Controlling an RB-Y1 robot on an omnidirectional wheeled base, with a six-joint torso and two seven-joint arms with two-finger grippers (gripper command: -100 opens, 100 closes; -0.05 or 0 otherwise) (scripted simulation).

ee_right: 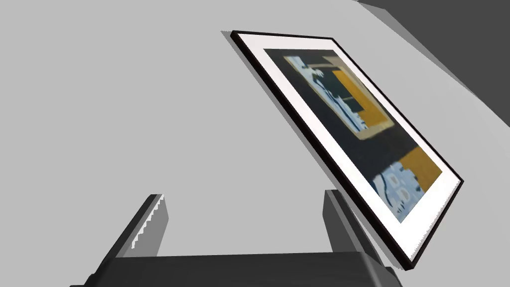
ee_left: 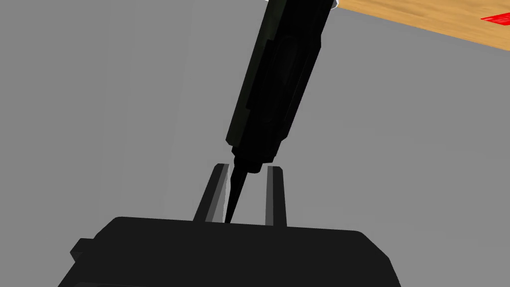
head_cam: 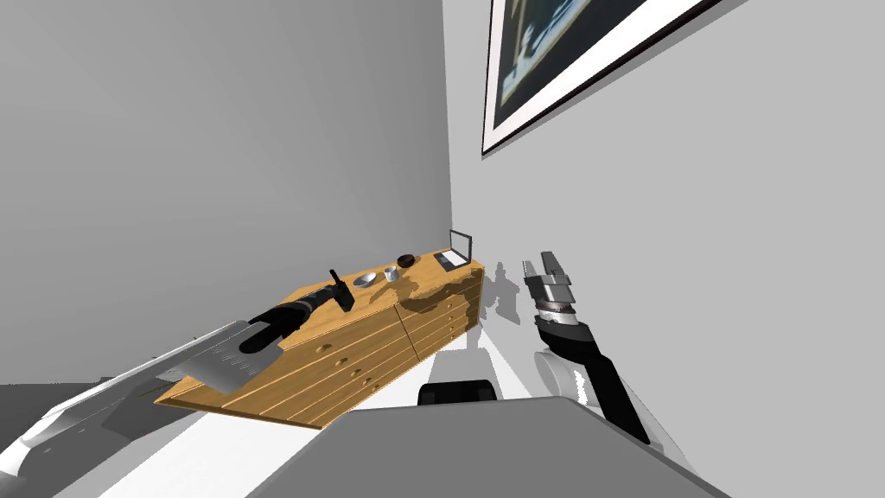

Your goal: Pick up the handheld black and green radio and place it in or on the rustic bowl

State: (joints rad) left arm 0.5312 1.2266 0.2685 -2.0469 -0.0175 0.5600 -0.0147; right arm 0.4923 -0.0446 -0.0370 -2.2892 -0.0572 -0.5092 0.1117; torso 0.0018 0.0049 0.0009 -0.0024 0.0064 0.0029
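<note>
- Head view: the left arm reaches out over a wooden dresser (head_cam: 372, 363). The left end effector (head_cam: 333, 300) pinches the black radio (head_cam: 344, 296), whose antenna slants upward.
- The radio sits over the tabletop (head_cam: 415, 281), just short of the pale bowl (head_cam: 366, 278). I cannot tell whether it touches the wood.
- Past the bowl, in a row toward the wall corner: a small cup (head_cam: 391, 273), a dark round object (head_cam: 404, 259), then what looks like an open laptop (head_cam: 454, 253).
- The right end effector (head_cam: 538, 262) is raised beside the dresser's far end, close to the wall and well apart from the radio.
- Left wrist view: the left end effector (ee_left: 247, 166) has its fingers (ee_left: 275, 192) drawn close together. The radio (ee_left: 279, 79) has its thin antenna running between them, and its body juts out beyond the tips. A strip of wooden tabletop (ee_left: 423, 20) shows behind it.
- Right wrist view: the right end effector (ee_right: 243, 195) has its fingers (ee_right: 149, 224) spread wide.
</note>
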